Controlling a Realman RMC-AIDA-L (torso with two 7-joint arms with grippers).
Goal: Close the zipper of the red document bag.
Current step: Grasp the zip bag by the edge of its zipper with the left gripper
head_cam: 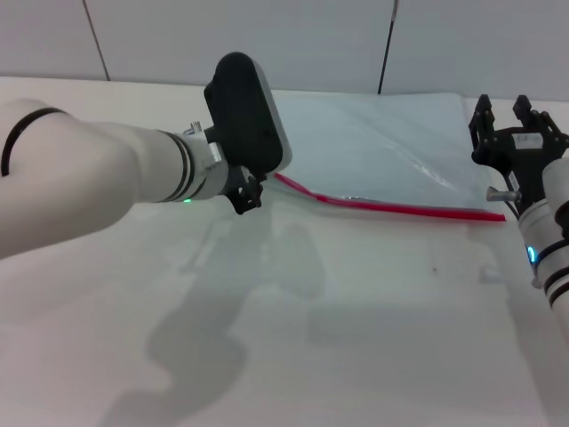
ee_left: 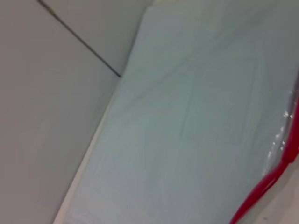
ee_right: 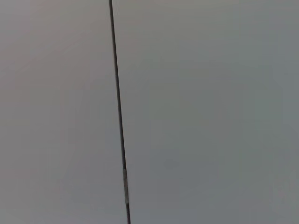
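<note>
Left gripper (head_cam: 244,196), nearest the work, hangs low over the left end of the zipper (head_cam: 391,208), its dark housing blocking the fingers from the head view; whether they are parted or pinched on anything I cannot tell, and the slider is not to be made out; the left wrist view gives only the pale pouch face and a run of red strip at one side. Right gripper (head_cam: 505,120) points level toward the wall at the right end of that strip, fingers spread apart and holding nothing, raised above the bag's corner rather than pressed on it; its wrist view faces only the wall (ee_right: 210,112) and a dark seam.

Beyond the strip, the red document bag (head_cam: 391,147) lies flat on the table (head_cam: 356,338), its body reaching back toward the wall, the zipper forming its near long edge.

As for progress: the strip bows slightly and the film near it looks wrinkled, so I judge the closing not visibly done; securing the slider and the whole pull along the edge appear left.

Room is generous in front of the zipper; the far side is hemmed by the wall, and the right gripper stands at the end of the travel.
</note>
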